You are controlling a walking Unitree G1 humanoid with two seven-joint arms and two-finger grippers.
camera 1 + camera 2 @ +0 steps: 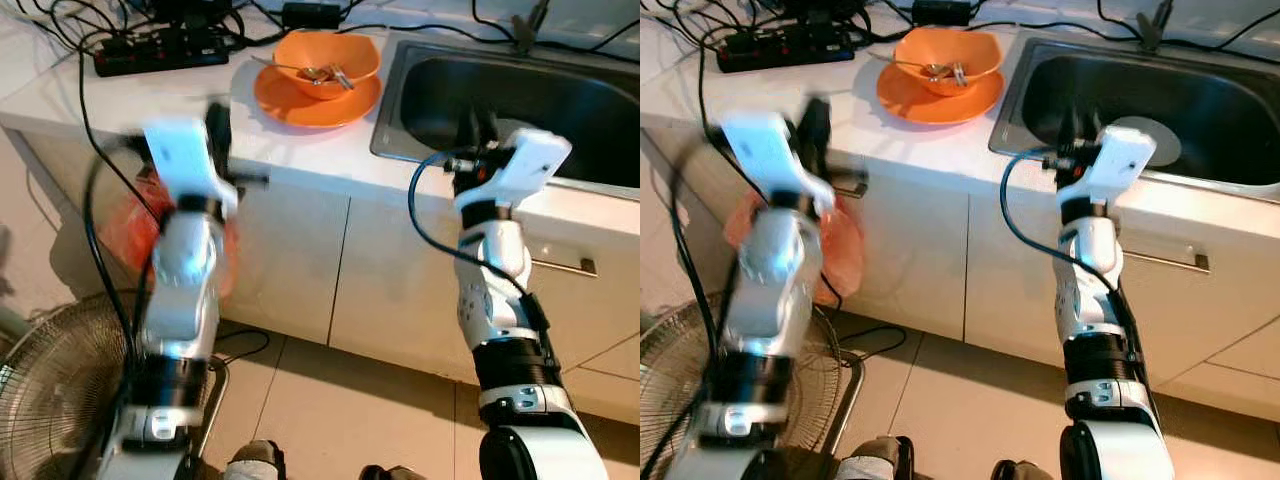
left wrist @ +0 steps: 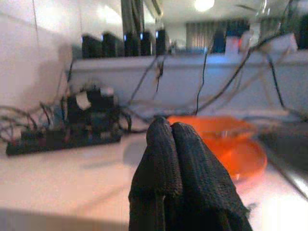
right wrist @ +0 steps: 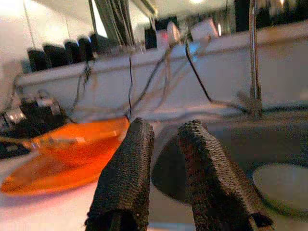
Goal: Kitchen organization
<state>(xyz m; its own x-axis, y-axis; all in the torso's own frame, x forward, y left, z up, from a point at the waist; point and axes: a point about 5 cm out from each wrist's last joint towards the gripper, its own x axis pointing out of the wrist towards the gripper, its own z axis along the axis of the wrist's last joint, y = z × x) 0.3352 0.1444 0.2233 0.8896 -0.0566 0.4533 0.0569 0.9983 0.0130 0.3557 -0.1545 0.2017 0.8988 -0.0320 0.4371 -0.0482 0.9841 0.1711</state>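
Note:
An orange bowl (image 1: 326, 58) with cutlery in it sits on an orange plate (image 1: 300, 105) on the white counter (image 1: 150, 100). To its right is a steel sink (image 1: 530, 95) with a white dish (image 1: 1155, 140) on its bottom. My left gripper (image 1: 218, 122) is blurred, raised at the counter's front edge left of the plate; in the left wrist view its fingers (image 2: 166, 144) are pressed together and hold nothing. My right gripper (image 1: 478, 128) hovers over the sink's front rim, open with an empty gap (image 3: 166, 132).
A black power strip (image 1: 160, 52) with many cables lies at the back of the counter. An orange plastic bag (image 1: 130, 225) hangs by the cabinet. A floor fan (image 1: 60, 380) stands at lower left. White cabinet fronts with a handle (image 1: 565, 265) face me.

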